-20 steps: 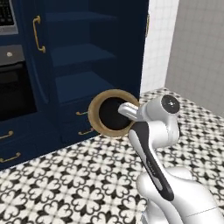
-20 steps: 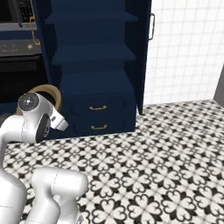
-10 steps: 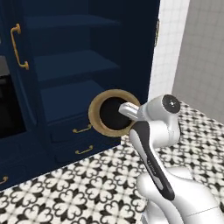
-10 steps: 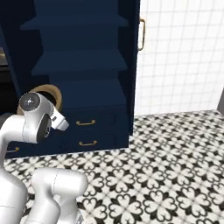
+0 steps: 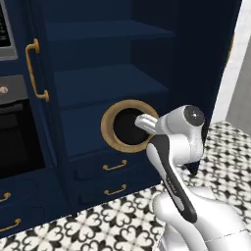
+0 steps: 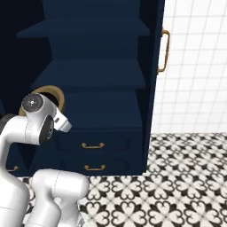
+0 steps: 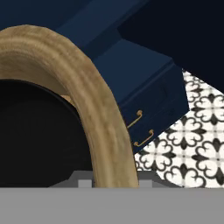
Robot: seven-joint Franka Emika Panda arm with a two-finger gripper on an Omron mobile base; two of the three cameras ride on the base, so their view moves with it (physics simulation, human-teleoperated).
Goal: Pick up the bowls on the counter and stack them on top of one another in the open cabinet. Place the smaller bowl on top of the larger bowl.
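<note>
Closer now than a second ago, the base is driving up to the open cabinet (image 5: 112, 83), so its navy shelves are filling both base views while the oven (image 5: 14, 142) is sliding off to the left; the arm's pose is looking unchanged. The gripper (image 5: 142, 121) is holding the wooden bowl (image 5: 110, 128) tipped on edge, mouth toward the robot, with the black bowl (image 5: 128, 128) appearing to sit inside it already, small in large as the task wants. In the hand view the thick wooden rim (image 7: 83, 100) is running down between the fingertips, so the fingers are looking narrowly parted and clamped on that rim, which probably explains the tilt.

The pair is hanging just in front of the lower shelf, above the drawers with brass pulls (image 5: 116, 166). That shelf (image 6: 88, 73) is lying bare, with open room above it. The shelf's front lip and the right-hand door (image 6: 156, 66) are the edges to watch.
</note>
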